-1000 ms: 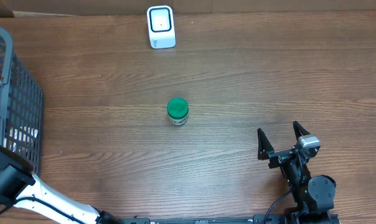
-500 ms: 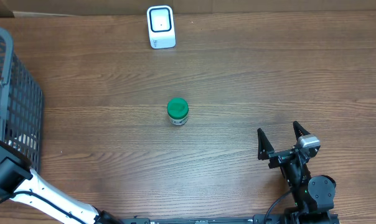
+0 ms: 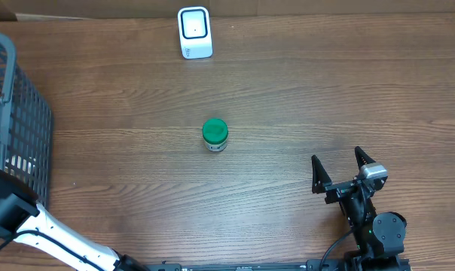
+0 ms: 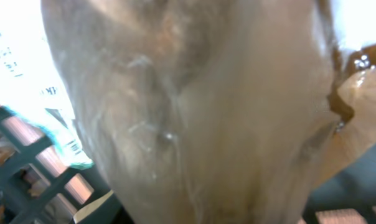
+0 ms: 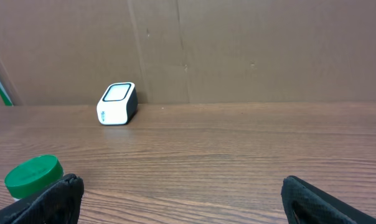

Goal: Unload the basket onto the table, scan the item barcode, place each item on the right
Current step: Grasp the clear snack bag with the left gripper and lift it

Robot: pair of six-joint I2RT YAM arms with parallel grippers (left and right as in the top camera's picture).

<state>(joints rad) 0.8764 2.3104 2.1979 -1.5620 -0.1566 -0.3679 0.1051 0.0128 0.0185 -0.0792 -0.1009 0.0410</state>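
Over the last sec my L arm (image 3: 5, 214) has shifted slightly at the basket (image 3: 28, 113); nothing else moved. L wrist cam is filled by 1 blurred beige pack (image 4: 194, 112), a white-teal packet (image 4: 26, 81) beside it and mesh below. I judge I'm at the pick, scan not begun. L fingers are hidden, so I can't tell the grip. R gripper (image 3: 337, 156) is spread wide, empty. Scanner (image 3: 195, 32) sits at the far edge, green-lid jar (image 3: 215, 134) mid-table.

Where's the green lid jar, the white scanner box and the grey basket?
green-lidded jar (image 3: 215, 131), overhead view, on its lid.
white scanner (image 3: 193, 26), overhead view, on its window.
grey basket (image 3: 33, 128), overhead view, on its mesh wall.
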